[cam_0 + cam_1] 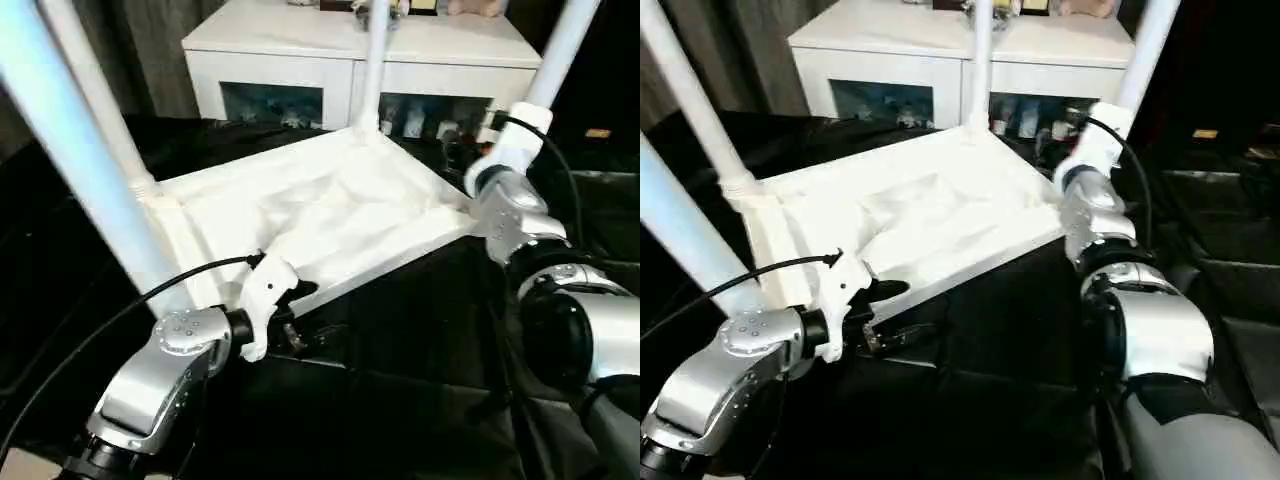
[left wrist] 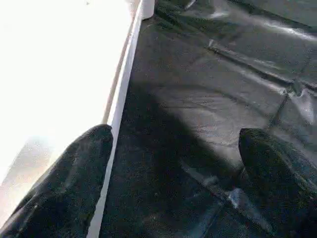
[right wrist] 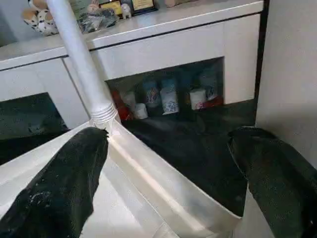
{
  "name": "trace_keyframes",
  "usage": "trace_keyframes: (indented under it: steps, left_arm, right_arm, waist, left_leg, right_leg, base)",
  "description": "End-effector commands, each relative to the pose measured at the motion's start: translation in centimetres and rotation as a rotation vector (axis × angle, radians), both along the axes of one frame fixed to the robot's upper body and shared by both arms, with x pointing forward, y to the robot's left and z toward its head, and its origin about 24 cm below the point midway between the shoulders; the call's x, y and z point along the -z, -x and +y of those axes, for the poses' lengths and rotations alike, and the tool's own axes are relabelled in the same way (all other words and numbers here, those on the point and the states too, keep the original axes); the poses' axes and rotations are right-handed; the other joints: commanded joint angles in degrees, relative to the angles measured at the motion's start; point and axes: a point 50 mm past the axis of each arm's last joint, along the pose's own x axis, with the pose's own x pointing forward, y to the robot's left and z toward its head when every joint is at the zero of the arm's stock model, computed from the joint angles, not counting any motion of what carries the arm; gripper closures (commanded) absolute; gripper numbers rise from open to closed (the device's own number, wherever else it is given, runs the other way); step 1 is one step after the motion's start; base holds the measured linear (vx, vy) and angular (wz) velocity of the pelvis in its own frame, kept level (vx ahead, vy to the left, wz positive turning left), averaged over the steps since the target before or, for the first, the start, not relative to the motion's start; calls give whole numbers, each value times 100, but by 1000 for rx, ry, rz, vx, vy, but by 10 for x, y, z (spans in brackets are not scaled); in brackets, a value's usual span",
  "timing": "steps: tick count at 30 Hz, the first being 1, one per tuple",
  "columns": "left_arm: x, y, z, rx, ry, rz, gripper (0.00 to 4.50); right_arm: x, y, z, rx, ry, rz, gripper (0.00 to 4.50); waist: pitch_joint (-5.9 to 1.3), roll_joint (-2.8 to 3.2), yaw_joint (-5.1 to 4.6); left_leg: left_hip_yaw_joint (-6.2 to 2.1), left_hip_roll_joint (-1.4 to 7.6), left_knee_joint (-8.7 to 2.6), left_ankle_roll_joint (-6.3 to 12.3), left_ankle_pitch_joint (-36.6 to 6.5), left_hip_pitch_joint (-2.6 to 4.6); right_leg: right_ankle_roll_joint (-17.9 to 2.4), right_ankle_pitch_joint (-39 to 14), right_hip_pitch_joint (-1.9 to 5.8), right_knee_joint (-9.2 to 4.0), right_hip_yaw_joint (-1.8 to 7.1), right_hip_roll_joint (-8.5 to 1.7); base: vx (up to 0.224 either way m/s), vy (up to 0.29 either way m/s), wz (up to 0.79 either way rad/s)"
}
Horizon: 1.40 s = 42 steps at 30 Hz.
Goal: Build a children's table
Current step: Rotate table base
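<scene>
The children's table [image 1: 330,215] lies upside down on a black sheet [image 1: 400,330] spread over the work surface, ribbed underside of the white tabletop facing up, with four tapered white legs rising from its corner sockets: the nearest leg [image 1: 70,150] at my left, a second [image 1: 100,95] just behind it, a third [image 1: 372,65] at the far corner, and a fourth [image 1: 560,50] at my right. Behind the table stands a white cabinet [image 1: 300,45] with glass doors, small items [image 3: 168,99] on its lower shelf and toys and frames [image 3: 99,15] on its top. My left arm reaches in from the lower left; my left gripper [image 2: 173,148] is at the near edge of the tabletop with its jaws spread wide and nothing held, one black finger [image 2: 69,183] lying against the white rim and the other [image 2: 277,168] over the black sheet. My right arm is raised at the right-hand corner of the table; my right gripper [image 3: 168,168] is likewise wide open and empty, with one finger [image 3: 64,188] over the tabletop's inner surface near the far leg's socket [image 3: 103,115] and the other [image 3: 277,178] close beside the white shaft of the right-hand leg.
</scene>
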Motion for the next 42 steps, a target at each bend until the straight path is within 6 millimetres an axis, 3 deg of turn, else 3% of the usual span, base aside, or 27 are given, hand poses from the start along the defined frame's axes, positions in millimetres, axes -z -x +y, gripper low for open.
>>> trace_keyframes:
  steps: [1, 3, 6, 8, 11, 12, 13, 18, 21, 22, 25, 28, 31, 34, 36, 38, 42]
  left_arm:
    - [-7, -1, 15, -70, -12, -51, 1]
    - [-11, 1, 19, -78, -2, -70, 1]
    - [-17, 4, 23, -83, 11, -93, 1]
    - [-22, 7, 29, -88, 15, -116, 1]
    - [-23, 9, 33, -91, 16, -118, 1]
    - [-22, 10, 38, -109, 11, -125, 1]
    - [-22, 10, 39, -114, 8, -126, 1]
    - [-22, 13, 36, -82, 20, -112, 1]
    - [-23, 15, 35, -60, 27, -110, 1]
    - [-22, 16, 35, -58, 24, -108, 1]
    - [-21, 16, 33, -53, 31, -105, 1]
    - [-22, 17, 34, -50, 53, -99, 1]
    - [-27, 22, 53, -61, 71, -72, 1]
    - [-32, 26, 78, -96, 82, -58, 1]
    - [-32, 29, 92, -119, 82, -46, 1]
    - [-32, 33, 100, -128, 85, -28, 1]
    - [-35, 43, 117, -155, 113, -3, 1]
  right_arm:
    - [-7, 9, -45, 125, 38, -59, 14]
    - [-5, 12, -51, 130, 43, -68, 14]
    - [-4, 16, -58, 145, 56, -81, 14]
    - [-3, 20, -67, 180, 85, -93, 14]
    - [-4, 25, -77, 222, 103, -110, 14]
    - [-5, 31, -90, 288, 130, -129, 14]
    - [-5, 34, -96, 327, 130, -135, 14]
    - [-7, 47, -117, 429, 138, -172, 14]
    - [-4, 52, -119, 421, 118, -184, 14]
    - [-2, 52, -118, 399, 113, -186, 14]
    - [9, 55, -111, 354, 129, -166, 14]
    - [15, 57, -105, 317, 125, -161, 14]
    - [17, 58, -97, 219, 113, -173, 14]
    - [21, 55, -75, 11, 133, -164, 14]
    - [27, 55, -61, -101, 148, -148, 14]
    - [32, 57, -54, -151, 160, -132, 14]
    - [46, 62, -36, -263, 182, -86, 14]
  waist:
    - [-407, -23, -72]
    - [-417, -23, -68]
    - [-407, -26, -65]
    - [-378, -60, -54]
    - [-366, -64, 32]
    - [-354, -80, 2]
    - [-365, -76, -5]
    - [-365, -68, 9]
    - [-392, -87, -25]
    - [-415, -108, -48]
    - [-411, -92, -139]
    - [-428, -116, -209]
    - [-429, -111, -251]
    - [-400, -96, -315]
    - [-376, -93, -320]
    - [-352, -67, -332]
    - [-342, -78, -298]
  left_leg:
    - [-165, 275, -479, -166, -1490, 202]
    - [-159, 284, -468, -111, -1342, 208]
    - [-155, 289, -474, -103, -1445, 222]
    - [-133, 289, -481, -162, -1713, 273]
    - [-106, 276, -466, -287, -2058, 369]
    - [-130, 289, -503, -312, -2076, 298]
    - [-136, 284, -517, -348, -1960, 279]
    - [-103, 262, -495, -405, -2139, 345]
    - [-136, 248, -506, -304, -1807, 225]
    - [-146, 243, -495, -216, -1504, 167]
    - [-128, 229, -469, -71, -1389, 151]
    - [-128, 226, -452, 22, -1299, 136]
    - [-129, 224, -440, 167, -1164, 120]
    - [-135, 237, -463, 226, -1342, 142]
    - [-135, 243, -477, 207, -1485, 148]
    - [-147, 263, -520, 65, -1822, 191]
    - [-147, 286, -557, -128, -2094, 257]
  right_leg:
    - [-1115, -891, 134, -377, 172, -258]
    - [-1155, -740, 134, -363, 169, -247]
    - [-1173, -782, 119, -368, 165, -236]
    - [-1122, -1078, 70, -416, 171, -210]
    - [-977, -1534, -11, -474, 201, -205]
    - [-902, -1631, 30, -466, 214, -225]
    - [-733, -1614, 31, -463, 208, -214]
    - [-624, -1712, -39, -509, 231, -180]
    - [-592, -1402, 72, -438, 234, -187]
    - [-593, -1133, 118, -403, 235, -189]
    - [-736, -895, 109, -417, 251, -174]
    - [-876, -719, 133, -399, 251, -177]
    - [-991, -564, 157, -378, 250, -170]
    - [-1085, -826, 132, -405, 249, -149]
    - [-1105, -987, 118, -430, 258, -154]
    - [-1082, -1413, 80, -460, 268, -159]
    - [-1025, -1622, 22, -485, 293, -156]
  base:
    - [0, 0, 0]
    - [0, 0, 0]
    - [0, 0, 0]
    - [0, 0, 0]
    - [0, 0, 0]
    - [0, 0, 0]
    - [0, 0, 0]
    - [0, 0, 0]
    - [0, 0, 0]
    - [0, 0, 0]
    - [0, 0, 0]
    - [0, 0, 0]
    - [0, 0, 0]
    - [0, 0, 0]
    - [0, 0, 0]
    - [0, 0, 0]
    - [0, 0, 0]
